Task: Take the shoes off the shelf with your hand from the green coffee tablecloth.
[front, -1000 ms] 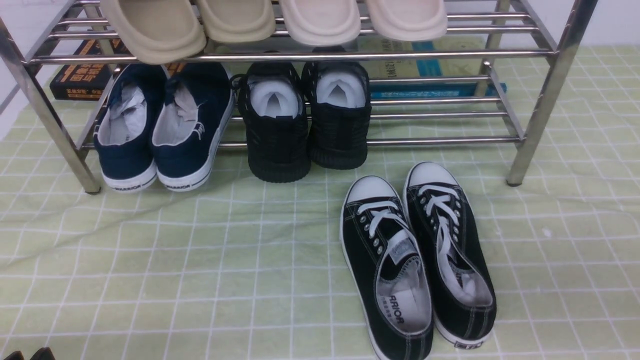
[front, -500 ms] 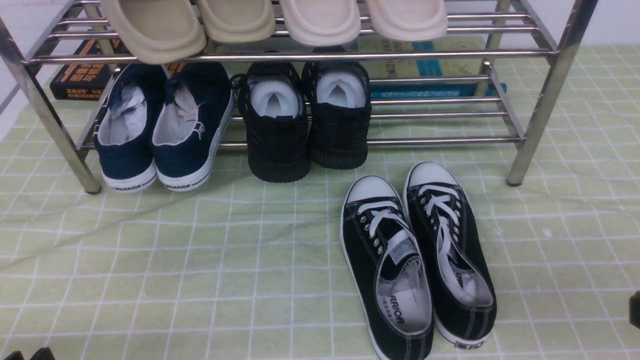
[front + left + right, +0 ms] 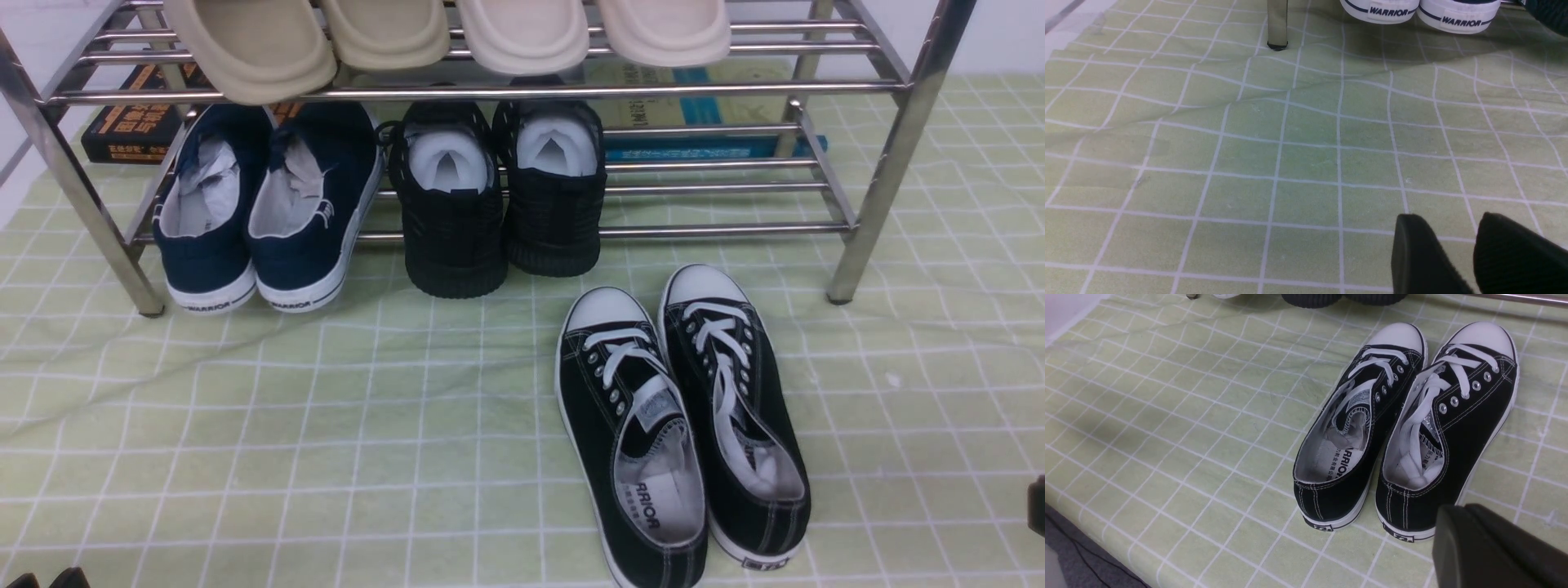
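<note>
The shoes (image 3: 620, 392), a black canvas pair with white laces and toe caps, lie side by side on the green coffee tablecloth (image 3: 326, 425), toes toward the shelf (image 3: 896, 163) and just in front of its right half. My right gripper (image 3: 1457, 512) is shut and empty, in the air well to the right of the right-hand shoe (image 3: 1453, 416); only its edge (image 3: 1038, 506) shows in the front view. My left gripper (image 3: 1451, 220) hangs open and empty over bare cloth (image 3: 1290, 155) at the near left (image 3: 47, 578). No hand other than these grippers is in view.
A navy white-soled pair (image 3: 269, 212) and an all-black pair (image 3: 498, 204) rest on the lower tier. Beige slippers (image 3: 449, 33) sit on the upper tier. Books (image 3: 702, 122) lie behind the rack. The table's near edge (image 3: 1069, 547) drops to grey floor.
The right gripper has come into the front view at the right edge. The shoes and the left gripper have not moved.
</note>
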